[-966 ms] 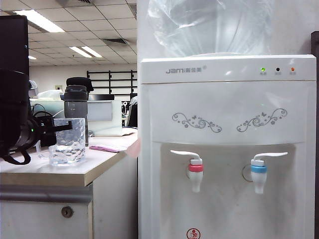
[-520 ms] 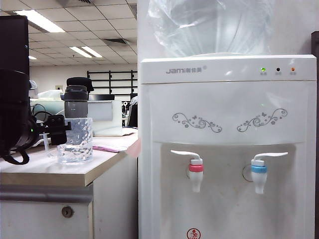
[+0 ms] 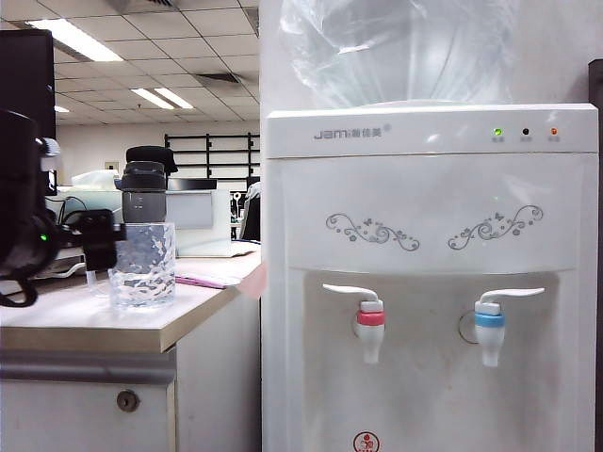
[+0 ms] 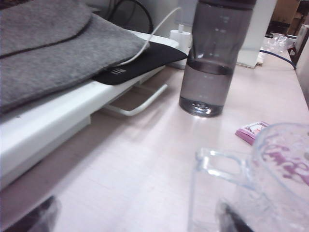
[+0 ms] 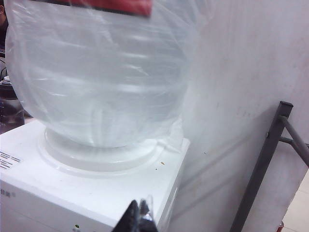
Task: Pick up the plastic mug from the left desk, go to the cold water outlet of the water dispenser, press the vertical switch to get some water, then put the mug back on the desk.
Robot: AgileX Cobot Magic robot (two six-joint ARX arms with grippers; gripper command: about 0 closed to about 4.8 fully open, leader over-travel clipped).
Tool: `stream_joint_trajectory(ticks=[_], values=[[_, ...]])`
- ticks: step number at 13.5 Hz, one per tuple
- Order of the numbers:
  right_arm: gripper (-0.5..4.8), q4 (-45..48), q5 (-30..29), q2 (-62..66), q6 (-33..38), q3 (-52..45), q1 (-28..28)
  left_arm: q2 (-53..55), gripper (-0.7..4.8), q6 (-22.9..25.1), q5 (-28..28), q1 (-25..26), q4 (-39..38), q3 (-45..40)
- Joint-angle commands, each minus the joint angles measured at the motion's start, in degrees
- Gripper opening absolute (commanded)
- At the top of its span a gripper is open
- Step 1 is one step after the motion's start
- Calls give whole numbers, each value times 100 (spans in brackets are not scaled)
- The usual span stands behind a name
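Now the left end effector [image 3: 102,247] hangs with jaws spread wide just beside the plastic mug [image 3: 142,265], which stands upright on the left bench [image 3: 122,330] in front of the grey bottle [image 3: 143,193]. The right end effector [image 5: 140,217] looks pinched shut above the water dispenser [image 3: 429,282].

I am looking into an open-plan office: fluorescent ceiling panels [image 3: 73,39] are glowing over rows of workstations behind, a water dispenser [image 3: 429,273] is standing beside a lockable desk cabinet [image 3: 85,414], and cables [image 4: 145,38] are trailing across the tabletop [image 3: 141,320].
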Motion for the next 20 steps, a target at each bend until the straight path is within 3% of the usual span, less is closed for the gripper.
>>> stream_joint_trajectory(ticks=[1, 2, 3, 5, 6, 9, 10, 12, 14, 16, 17, 19, 20], values=[[0, 94, -4, 2, 20, 24, -2, -752, 242, -109, 66, -4, 186, -514], [0, 94, -7, 2, 20, 24, -2, -1126, 42, -109, 63, -4, 186, -704], [0, 94, -4, 2, 20, 24, -2, -1596, -6, -160, 107, -4, 186, -907], [0, 94, -7, 2, 20, 24, -2, -2199, -1, -232, 282, -4, 186, -1038], [-1, 94, -7, 2, 20, 24, -2, -2514, -1, -254, 1480, -2, 186, -1036], [-1, 94, -7, 2, 20, 24, -2, -2555, -1, -146, 2603, -2, 186, -1038], [0, 94, -4, 2, 20, 24, -2, -2555, -1, -149, 3213, -2, 188, -1038], [-1, 94, -4, 2, 20, 24, -2, -2597, -1, -151, 3543, -2, 190, -1040], [-1, 94, -7, 2, 20, 24, -2, -2848, -1, -140, 3484, 11, 190, -1054], [0, 96, -7, 2, 20, 24, -2, -3381, -2, 275, 3303, 13, 166, -1174], [0, 94, -7, 2, 20, 24, -2, -4199, -2, 339, 2903, 13, -96, -1639], [0, 94, -7, 0, 20, 24, -2, -5246, -1, 614, 2706, 13, -866, -2061], [0, 94, -4, 4, 20, 24, -2, -6035, -1, 743, 2546, 15, -1735, -2192]])
